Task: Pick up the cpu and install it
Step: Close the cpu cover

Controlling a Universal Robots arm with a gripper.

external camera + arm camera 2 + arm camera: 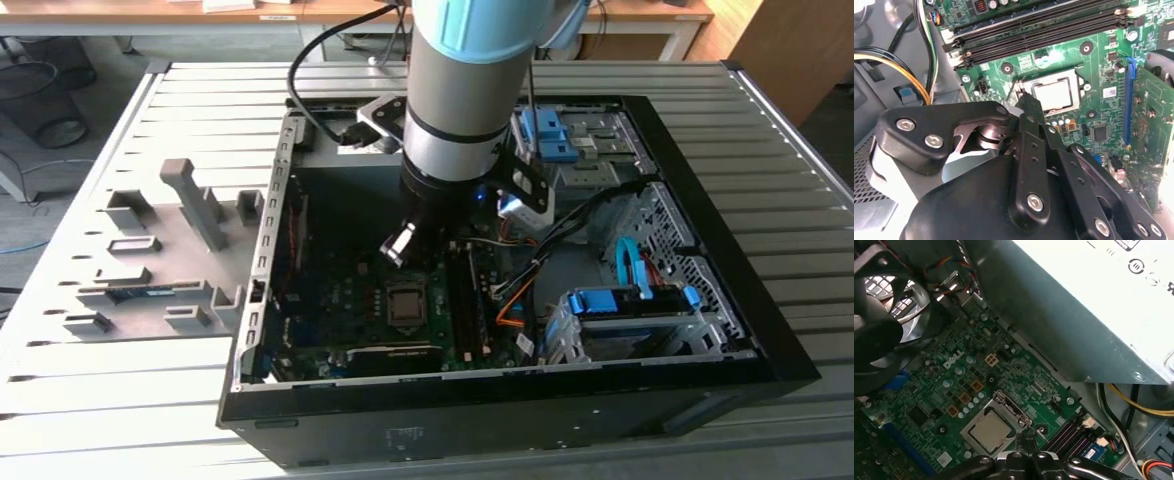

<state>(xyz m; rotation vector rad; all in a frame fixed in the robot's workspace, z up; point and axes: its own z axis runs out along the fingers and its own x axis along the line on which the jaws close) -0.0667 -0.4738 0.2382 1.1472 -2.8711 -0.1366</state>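
The cpu [1054, 95] lies flat in its socket on the green motherboard [1104, 65], its silver lid facing up; it also appears in the first wrist view [990, 431] and the exterior view [404, 303]. My gripper [1026, 100] hangs just above one corner of the socket frame, its black fingers [1030, 131] pressed together with nothing between them. In the first wrist view the gripper [1026, 439] sits beside the socket's metal latch edge. In the exterior view the arm reaches down into the open computer case [694, 330], with the gripper [420, 258] just behind the socket.
Black memory slots [1044, 30] run beside the socket. A fan [884, 315] and the grey power supply [1079, 315] flank the board. Yellow and black cables [924, 60] hang close. Blue drive cages [627, 300] fill the case's right. A grey fixture tray [160, 250] lies at the exterior view's left.
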